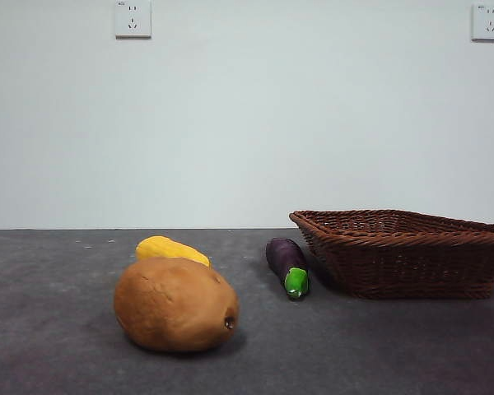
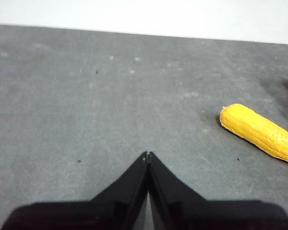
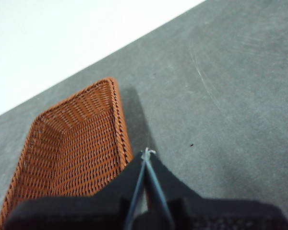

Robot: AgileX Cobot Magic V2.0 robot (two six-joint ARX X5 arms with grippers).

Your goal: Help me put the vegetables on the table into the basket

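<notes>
On the dark grey table (image 1: 49, 346) a large brown potato (image 1: 176, 304) lies nearest the front. Behind it rests a yellow lumpy vegetable (image 1: 171, 249) (image 2: 259, 132). A small purple eggplant (image 1: 287, 266) with a green cap lies beside the brown wicker basket (image 1: 407, 251) (image 3: 72, 143), which holds nothing that I can see. My left gripper (image 2: 148, 155) is shut and empty above bare table, apart from the yellow vegetable. My right gripper (image 3: 146, 152) is shut and empty, hovering by the basket's rim. Neither arm shows in the front view.
A white wall (image 1: 247, 123) with two sockets (image 1: 132, 18) stands behind the table.
</notes>
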